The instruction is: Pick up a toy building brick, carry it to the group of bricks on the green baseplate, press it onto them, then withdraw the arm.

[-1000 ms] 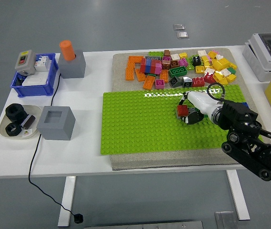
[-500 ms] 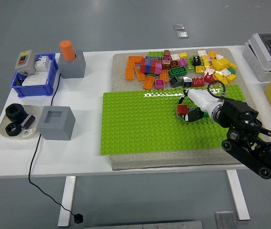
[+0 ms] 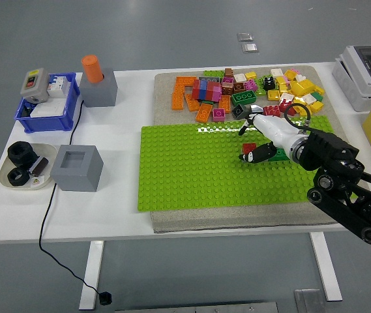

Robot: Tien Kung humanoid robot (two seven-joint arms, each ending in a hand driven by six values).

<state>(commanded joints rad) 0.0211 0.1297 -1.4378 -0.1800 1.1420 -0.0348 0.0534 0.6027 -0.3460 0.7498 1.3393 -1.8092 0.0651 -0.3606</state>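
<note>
Glossy studded plastic baseplate (image 3: 192, 169)

Bright even overhead light – soft shadows, glare streak on green baseplate (image 3: 192, 176), sharp focus.

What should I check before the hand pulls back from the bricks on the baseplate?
1. Red brick on the green baseplate: ok.
2. Green brick beside it on the baseplate: ok.
3. Red brick fully pressed down: cannot tell.
4. Right hand clear of the bricks: not ok, fingers right over them.
5. Withdrawal path over the bare baseplate toward the near right: ok.
6. Loose brick pile behind undisturbed: ok.
</note>
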